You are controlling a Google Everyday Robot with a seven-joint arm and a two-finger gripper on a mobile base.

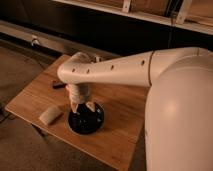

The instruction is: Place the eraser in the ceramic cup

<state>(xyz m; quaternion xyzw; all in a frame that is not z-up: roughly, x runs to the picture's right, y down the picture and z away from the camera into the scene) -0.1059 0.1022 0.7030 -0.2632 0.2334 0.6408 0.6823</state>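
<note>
Pick-up step pending. The gripper (83, 107) hangs over the ceramic cup (88, 123), fingers open and empty. The eraser (50, 114) lies on the desk (122, 125) just beside the cup. Next: shift over the eraser, descend, close.

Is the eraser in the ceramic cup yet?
Out: the eraser lies on the table beside the ceramic cup; the open claw hangs over the cup.

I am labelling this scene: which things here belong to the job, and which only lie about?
For the job: the pale off-white rounded eraser block, lying on the wooden table; the glossy black round ceramic cup; the gripper, open, just above that cup.
Lying about: the small dark flat bar, on the table behind the arm.
</note>
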